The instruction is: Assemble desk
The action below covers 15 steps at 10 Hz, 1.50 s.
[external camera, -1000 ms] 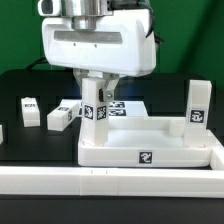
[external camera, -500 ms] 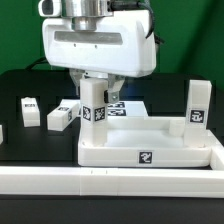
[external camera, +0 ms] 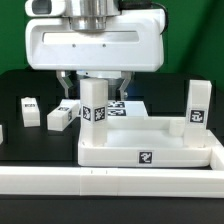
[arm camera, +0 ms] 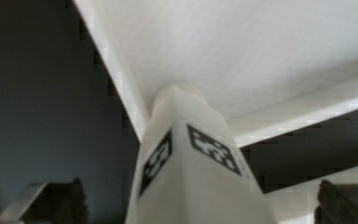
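Note:
The desk slab (external camera: pixel 150 145) lies flat on the table with its raised rim up and a tag on its front wall. One square white leg (external camera: pixel 95 105) stands upright in its near corner socket on the exterior view's left. A second leg (external camera: pixel 198 105) stands in the near corner on the right. My gripper (external camera: pixel 94 88) hangs over the left leg, open, with one finger on each side of the leg's top and not touching it. In the wrist view the leg (arm camera: pixel 194 160) rises between the dark fingertips (arm camera: pixel 60 203), with gaps on both sides.
Two loose legs (external camera: pixel 28 110) (external camera: pixel 60 118) lie on the black table on the exterior view's left. The marker board (external camera: pixel 128 106) lies behind the slab. A long white rail (external camera: pixel 110 182) runs along the front.
My gripper has let go of the left leg: the fingers have spread apart and the hand has not risen. The leg stays upright in its socket.

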### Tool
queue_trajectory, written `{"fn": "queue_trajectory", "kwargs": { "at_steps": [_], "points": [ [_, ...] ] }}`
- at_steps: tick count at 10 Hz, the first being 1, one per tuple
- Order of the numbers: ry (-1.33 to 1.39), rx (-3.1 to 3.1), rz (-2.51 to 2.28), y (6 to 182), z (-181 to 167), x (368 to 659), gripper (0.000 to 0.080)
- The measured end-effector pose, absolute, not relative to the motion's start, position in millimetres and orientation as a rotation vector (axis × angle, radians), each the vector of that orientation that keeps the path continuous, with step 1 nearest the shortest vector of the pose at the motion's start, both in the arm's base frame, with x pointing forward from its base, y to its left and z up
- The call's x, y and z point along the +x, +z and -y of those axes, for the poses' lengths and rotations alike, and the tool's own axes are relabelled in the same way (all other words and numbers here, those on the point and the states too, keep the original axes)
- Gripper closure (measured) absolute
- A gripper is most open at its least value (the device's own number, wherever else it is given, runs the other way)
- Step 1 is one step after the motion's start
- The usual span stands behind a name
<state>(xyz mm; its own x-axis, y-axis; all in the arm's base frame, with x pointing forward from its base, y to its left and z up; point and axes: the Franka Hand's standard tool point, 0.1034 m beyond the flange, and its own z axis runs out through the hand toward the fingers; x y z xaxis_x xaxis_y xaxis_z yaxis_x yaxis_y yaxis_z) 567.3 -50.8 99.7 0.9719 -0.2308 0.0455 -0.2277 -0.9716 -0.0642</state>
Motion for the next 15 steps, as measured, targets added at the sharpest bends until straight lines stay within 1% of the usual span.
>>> {"fn": "queue_trajectory", "kwargs": {
  "at_steps": [3, 6, 8, 9, 10, 11, 12, 15],
  "points": [
    [-0.093, -3.095, 0.098, 100.2, 50.9, 571.4, 0.0151],
    [-0.092, -3.091, 0.429, 99.6, 50.4, 573.4, 0.0151],
    [-0.098, -3.079, 0.533, 99.5, 50.9, 573.9, 0.0151],
    [-0.098, -3.079, 0.535, 99.5, 51.1, 573.9, 0.0253],
    [-0.098, -3.079, 0.533, 99.5, 51.1, 573.9, 0.0388],
    [-0.098, -3.079, 0.533, 99.5, 51.1, 573.9, 0.0388],
    [-0.098, -3.079, 0.533, 99.5, 51.1, 573.9, 0.0511],
    [-0.100, -3.083, 0.488, 99.5, 51.9, 573.8, 0.0511]
  ]
}}
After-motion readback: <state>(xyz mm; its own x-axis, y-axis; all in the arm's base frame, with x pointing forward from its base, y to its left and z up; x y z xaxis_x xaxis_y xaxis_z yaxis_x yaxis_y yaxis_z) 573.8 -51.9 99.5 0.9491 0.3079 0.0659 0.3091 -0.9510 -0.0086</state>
